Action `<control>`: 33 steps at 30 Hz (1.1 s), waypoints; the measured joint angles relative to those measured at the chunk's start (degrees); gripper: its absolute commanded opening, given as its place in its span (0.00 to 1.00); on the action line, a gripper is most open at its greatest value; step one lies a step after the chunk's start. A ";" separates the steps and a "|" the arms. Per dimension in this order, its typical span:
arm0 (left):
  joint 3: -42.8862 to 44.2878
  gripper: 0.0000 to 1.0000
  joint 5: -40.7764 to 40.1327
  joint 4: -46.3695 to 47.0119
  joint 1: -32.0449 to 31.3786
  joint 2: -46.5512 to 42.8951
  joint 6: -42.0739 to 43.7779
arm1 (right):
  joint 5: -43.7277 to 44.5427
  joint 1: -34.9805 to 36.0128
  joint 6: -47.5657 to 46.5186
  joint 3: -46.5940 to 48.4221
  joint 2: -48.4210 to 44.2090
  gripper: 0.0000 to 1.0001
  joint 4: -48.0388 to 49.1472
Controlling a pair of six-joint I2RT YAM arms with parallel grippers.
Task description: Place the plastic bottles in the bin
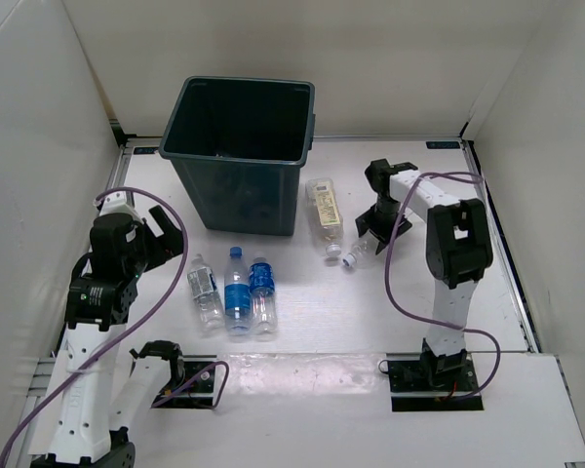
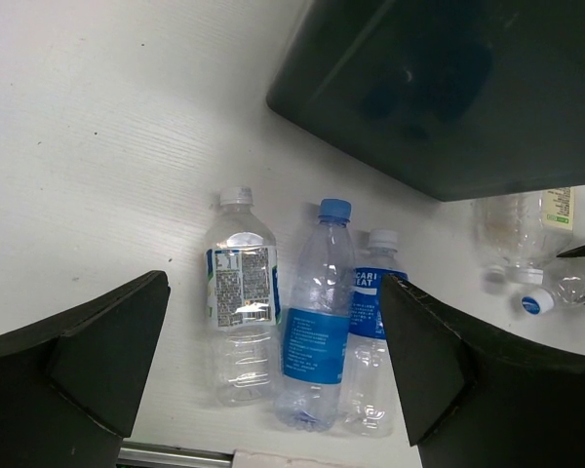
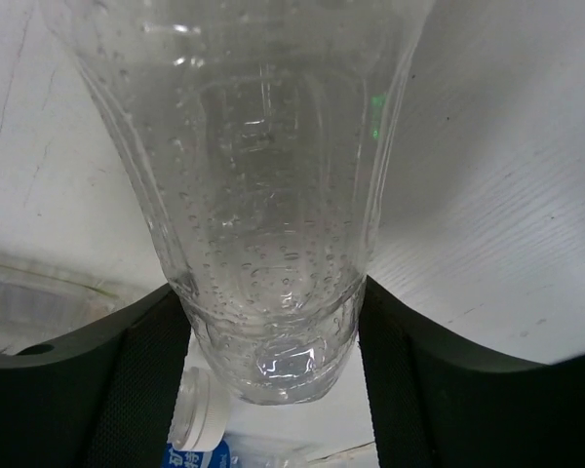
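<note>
The dark green bin (image 1: 236, 156) stands at the back left. Three plastic bottles, two of them blue-labelled, lie side by side in front of it, also in the left wrist view (image 2: 315, 322). My left gripper (image 1: 161, 234) hovers open above and to their left (image 2: 273, 292). A cream-labelled bottle (image 1: 324, 209) lies right of the bin. Beside it, my right gripper (image 1: 378, 226) is shut on a plain clear bottle (image 1: 361, 252). Both pads press that bottle's sides (image 3: 273, 244) in the right wrist view (image 3: 271, 292).
White walls enclose the table on the left, back and right. The bin's side (image 2: 448, 88) fills the upper right of the left wrist view. A white cap (image 3: 197, 409) lies just below the held bottle.
</note>
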 measured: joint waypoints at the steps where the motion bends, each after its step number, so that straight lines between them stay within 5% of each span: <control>1: 0.00 1.00 0.00 0.00 0.00 -0.04 0.00 | -0.42 0.02 0.15 -0.85 -0.52 0.60 0.59; 9: -0.50 1.00 -0.02 0.00 0.04 -0.96 0.00 | -2.05 -0.46 0.15 -6.54 -4.66 0.22 5.84; 14: -0.50 1.00 -0.02 0.00 0.04 -0.96 0.00 | 0.50 0.31 -1.79 -5.40 -5.49 0.15 3.32; 17: -0.50 1.00 -0.02 0.00 0.04 -1.03 0.00 | 5.20 1.57 -2.93 -0.76 -7.17 0.00 -1.42; 26: -0.52 1.00 -0.02 0.00 0.09 -1.20 0.00 | 16.06 0.68 -9.35 12.68 -26.14 0.00 -2.82; 33: -0.52 1.00 0.04 0.02 0.70 -0.63 -0.02 | 23.91 8.81 -20.59 13.84 -37.09 0.00 12.20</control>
